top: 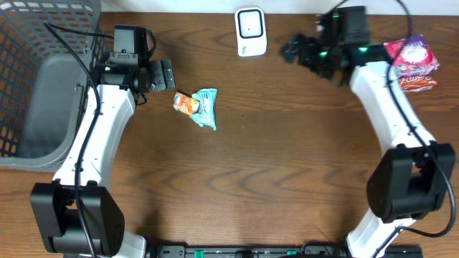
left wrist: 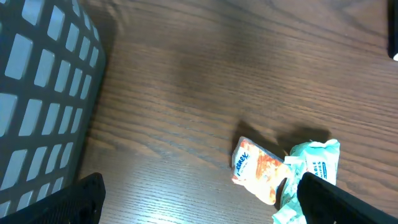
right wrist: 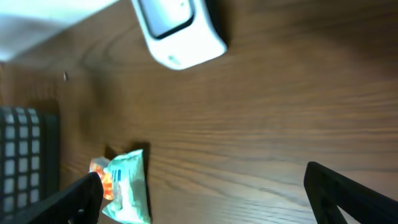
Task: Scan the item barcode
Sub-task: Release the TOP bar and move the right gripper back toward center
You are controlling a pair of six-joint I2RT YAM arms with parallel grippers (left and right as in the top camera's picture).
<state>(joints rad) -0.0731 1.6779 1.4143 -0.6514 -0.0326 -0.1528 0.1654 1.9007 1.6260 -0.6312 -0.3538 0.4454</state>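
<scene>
White arm links [top: 104, 125], black joints [top: 409, 183], black cables [top: 80, 161], green lights [top: 324, 53]

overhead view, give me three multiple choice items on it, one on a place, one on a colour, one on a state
1. Where on the table is the white scanner?
A. near edge, by the arm bases
B. far edge, between the two arms
C. dead centre

2. What colour is the packet lying against the orange packet?
A. black
B. yellow
C. teal

3. How does the left gripper stand?
A. open, holding nothing
B. shut on the orange packet
C. shut on the scanner

Answers:
1 B, it sits at the top of the overhead view, opposite the bases.
2 C, the teal packet touches its right side.
3 A, its fingers are spread, with nothing held between them in the wrist view.
</scene>
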